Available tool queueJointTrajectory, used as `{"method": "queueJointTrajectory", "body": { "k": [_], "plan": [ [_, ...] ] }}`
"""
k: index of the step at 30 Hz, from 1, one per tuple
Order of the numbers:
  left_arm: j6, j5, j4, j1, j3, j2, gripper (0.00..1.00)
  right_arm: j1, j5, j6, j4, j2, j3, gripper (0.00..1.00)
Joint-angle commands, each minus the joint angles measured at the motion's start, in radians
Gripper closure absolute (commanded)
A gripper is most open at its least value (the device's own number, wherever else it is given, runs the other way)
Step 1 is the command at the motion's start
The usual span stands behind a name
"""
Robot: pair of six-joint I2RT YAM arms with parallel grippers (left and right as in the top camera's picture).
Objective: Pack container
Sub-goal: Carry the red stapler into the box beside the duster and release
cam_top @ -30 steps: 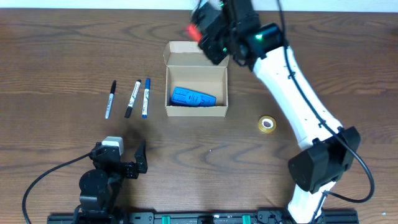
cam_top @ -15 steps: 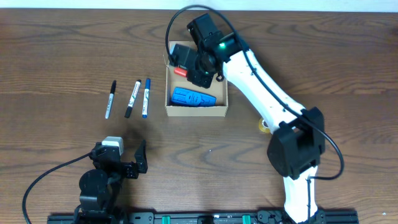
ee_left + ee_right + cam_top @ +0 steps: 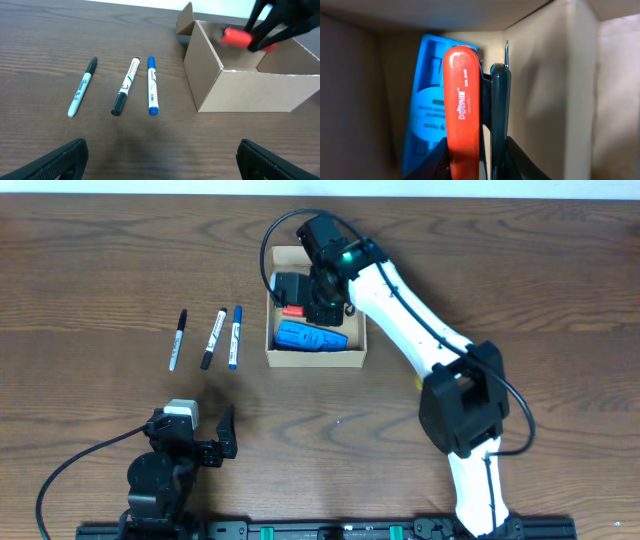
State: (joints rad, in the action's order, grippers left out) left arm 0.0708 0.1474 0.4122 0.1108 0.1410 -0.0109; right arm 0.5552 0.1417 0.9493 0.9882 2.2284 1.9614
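The right claw [image 3: 476, 165] is closed to a narrow gap on a red and black stapler [image 3: 462, 115]. It holds the stapler inside the small tan cardboard box [image 3: 315, 360], above a blue plastic item [image 3: 310, 337] lying on the box floor. The box sits mid-tabletop [image 3: 100, 260] with its flap open at the far side. The left claw [image 3: 162, 160] is spread wide, gripping nothing. 3 white-barrelled marker pens [image 3: 125, 86] lie left of the box. The right wrist view shows the fingertips at its bottom edge, and the stapler hides part of the blue item.

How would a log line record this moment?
right gripper: shut on red stapler inside container | left gripper: open | blue item: in container
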Motion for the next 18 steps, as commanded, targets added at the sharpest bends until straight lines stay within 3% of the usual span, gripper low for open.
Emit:
{"method": "queueJointTrajectory", "body": {
  "k": [1,11,16,18],
  "plan": [
    [-0.004,0.003,0.002,-0.008,-0.020,0.006,0.05,-0.002,0.005,0.083,-0.019,0.034,0.006,0.99],
    [-0.004,0.003,0.002,-0.008,-0.020,0.006,0.05,-0.003,0.004,0.107,-0.097,0.101,0.006,0.98],
    [-0.004,0.003,0.002,-0.008,-0.020,0.006,0.05,-0.003,0.004,0.106,-0.101,0.111,0.006,0.93],
    [-0.004,0.003,0.002,-0.008,-0.020,0.006,0.05,-0.003,0.004,0.106,-0.102,0.111,0.006,0.86]
  ]
}}
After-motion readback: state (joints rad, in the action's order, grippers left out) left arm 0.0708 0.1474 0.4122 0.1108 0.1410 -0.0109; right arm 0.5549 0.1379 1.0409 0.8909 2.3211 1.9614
